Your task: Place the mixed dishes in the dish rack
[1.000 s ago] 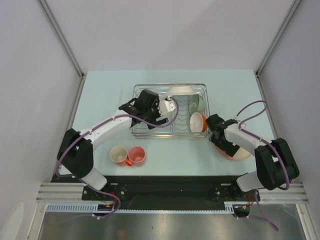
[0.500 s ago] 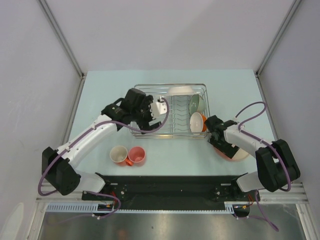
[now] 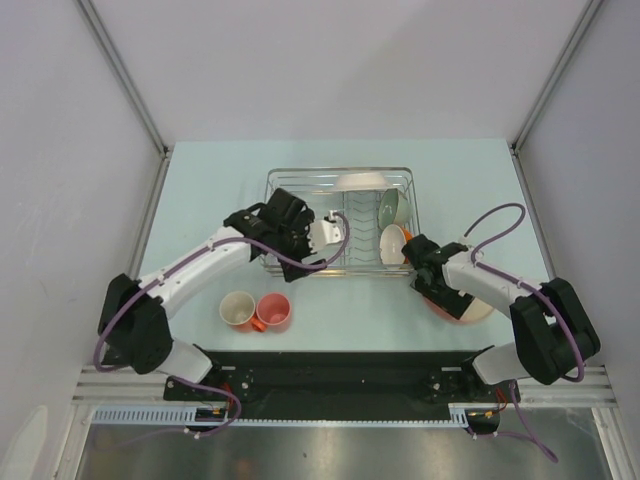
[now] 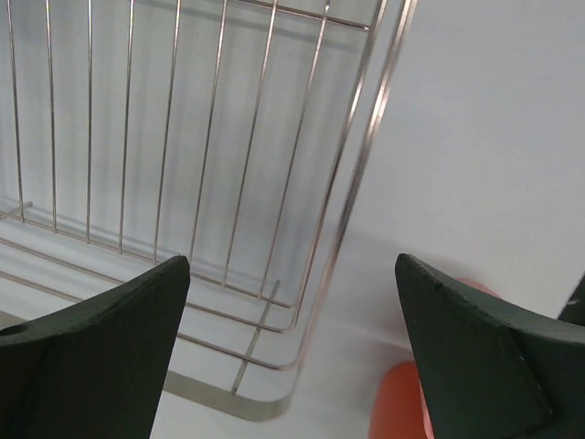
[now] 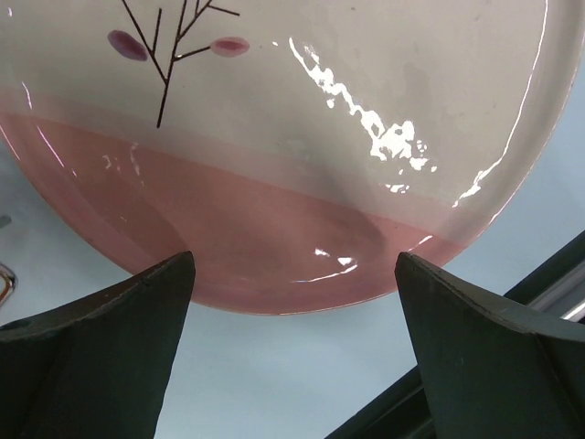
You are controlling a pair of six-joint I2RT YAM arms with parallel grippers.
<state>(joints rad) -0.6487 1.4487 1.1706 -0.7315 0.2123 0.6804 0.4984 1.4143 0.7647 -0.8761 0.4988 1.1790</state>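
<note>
wide open, the right gripper (image 5: 294, 274) hovers over the pink-and-cream plate (image 5: 302, 110) lying on the table (image 3: 200, 200) right of the rack (image 3: 340, 172), so next it should straddle the rim and close; the left gripper (image 4: 292, 274) gapes empty

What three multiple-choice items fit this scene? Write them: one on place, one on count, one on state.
1. The pink-and-cream plate lies: A on the table right of the dish rack; B inside it; C on the cups.
2. Cups on the table: A one; B two; C four.
3. The right claw is: A open; B shut on the plate; C shut on the rack.
A: the plate lies on the table beside the rack. B: pinkish cup and orange-red mug stand together. A: its fingers stand apart over the plate.
</note>
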